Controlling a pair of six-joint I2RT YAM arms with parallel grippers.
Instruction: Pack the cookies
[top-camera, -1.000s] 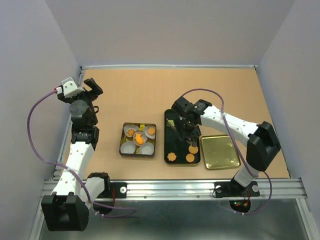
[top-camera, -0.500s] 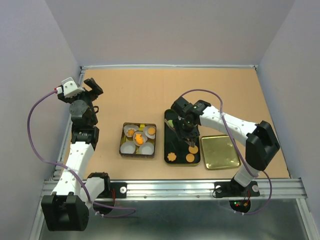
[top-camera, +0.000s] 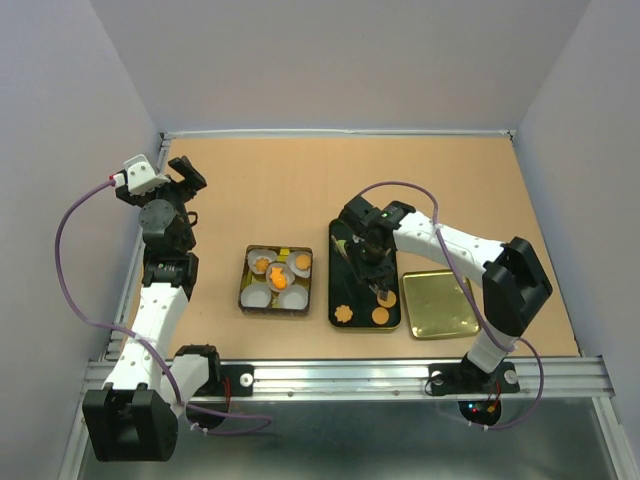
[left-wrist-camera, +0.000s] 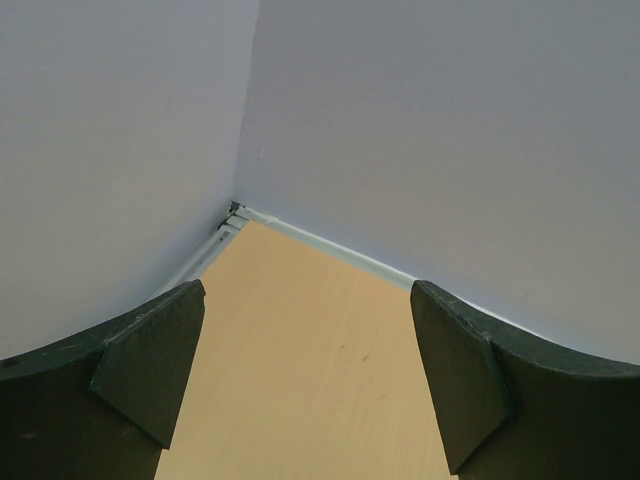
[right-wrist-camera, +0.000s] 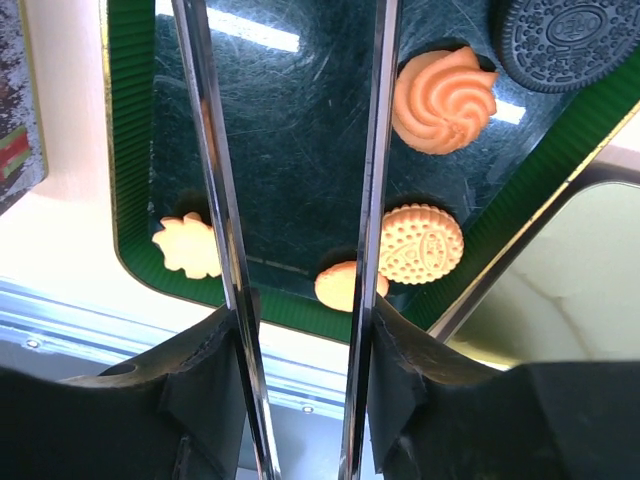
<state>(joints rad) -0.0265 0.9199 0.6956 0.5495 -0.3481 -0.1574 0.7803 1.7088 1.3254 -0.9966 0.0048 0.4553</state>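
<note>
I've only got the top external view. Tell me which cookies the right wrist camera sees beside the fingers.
Observer: To the right of the right gripper lies a swirl cookie, with a patterned round cookie nearer the tray rim.
Operator: List anything dark I'd miss from above.
Observer: A dark sandwich cookie lies just beyond the swirl cookie, by the tray's green wall.

- A light brown tabletop (top-camera: 300, 180) covers the floor of the enclosure.
- A plain, pale lilac-grey back wall (top-camera: 340, 60), left wall (top-camera: 60, 120) and right wall (top-camera: 600, 150) rise from its edges.
- A silver metal rail (top-camera: 340, 372) runs along the near edge.
- The light is soft and even, and the shadows are faint.
</note>
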